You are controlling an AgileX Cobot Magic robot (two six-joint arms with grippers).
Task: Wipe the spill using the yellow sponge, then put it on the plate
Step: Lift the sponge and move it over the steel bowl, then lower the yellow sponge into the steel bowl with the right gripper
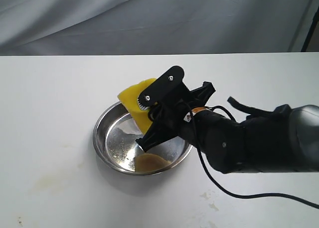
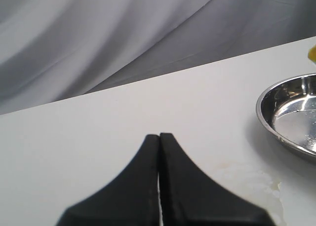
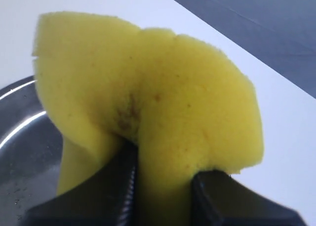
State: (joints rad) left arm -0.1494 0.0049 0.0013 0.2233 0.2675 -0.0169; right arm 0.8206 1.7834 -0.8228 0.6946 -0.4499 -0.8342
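Over the plate (image 1: 102, 138): yellow sponge (image 1: 132, 96), tilted, pinched and buckled by the right gripper (image 1: 143, 123).
Left gripper (image 2: 159, 137): jaws pressed together, holding nothing, apart from the plate.

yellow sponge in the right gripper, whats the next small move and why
Probably lower slightly and open the jaws. The right gripper pinches the yellow sponge tilted over the plate, not yet lying in it, so releasing looks like what remains.
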